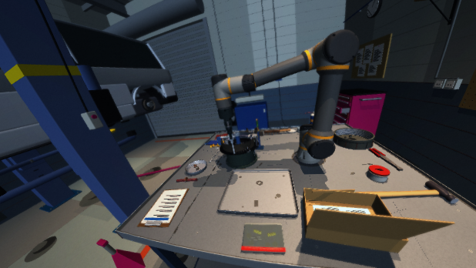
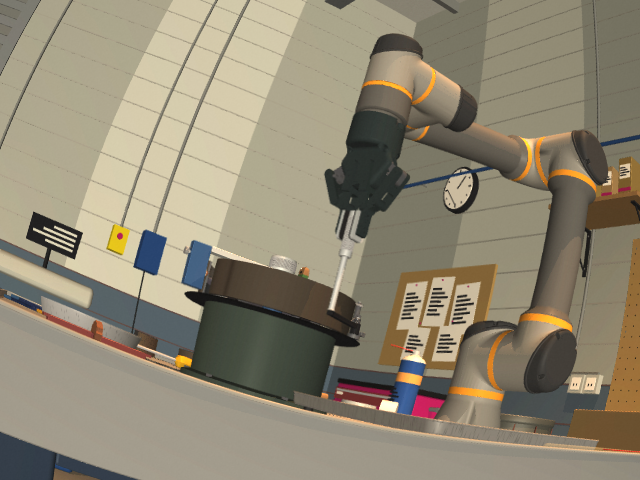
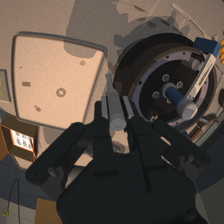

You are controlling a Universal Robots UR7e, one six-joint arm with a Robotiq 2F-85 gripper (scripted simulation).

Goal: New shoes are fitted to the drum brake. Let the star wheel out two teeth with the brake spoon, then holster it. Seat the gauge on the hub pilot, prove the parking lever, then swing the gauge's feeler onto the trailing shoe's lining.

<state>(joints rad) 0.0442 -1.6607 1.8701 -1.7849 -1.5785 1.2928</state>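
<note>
The brake spoon (image 2: 341,276) reaches down to the rim of the drum brake (image 2: 274,330), its pale tip outside the brake's near edge. My gripper (image 2: 351,227) stands above that edge, closed on the spoon's knurled handle (image 3: 115,110). The brake sits on a dark green stand (image 1: 240,152) at the far side of the bench. The gauge (image 3: 204,71), a white scaled arm with a blue block and a grey knob (image 3: 188,108), rests across the hub pilot (image 3: 171,93). The brown shoe linings (image 2: 258,287) curve around the brake's edge.
A grey tray mat (image 1: 260,192) lies on the bench in front of the brake. An open cardboard box (image 1: 354,217) and a hammer (image 1: 419,191) lie to the right. A clipboard (image 1: 165,206) lies at the left edge. The arm's base (image 1: 315,148) stands right of the brake.
</note>
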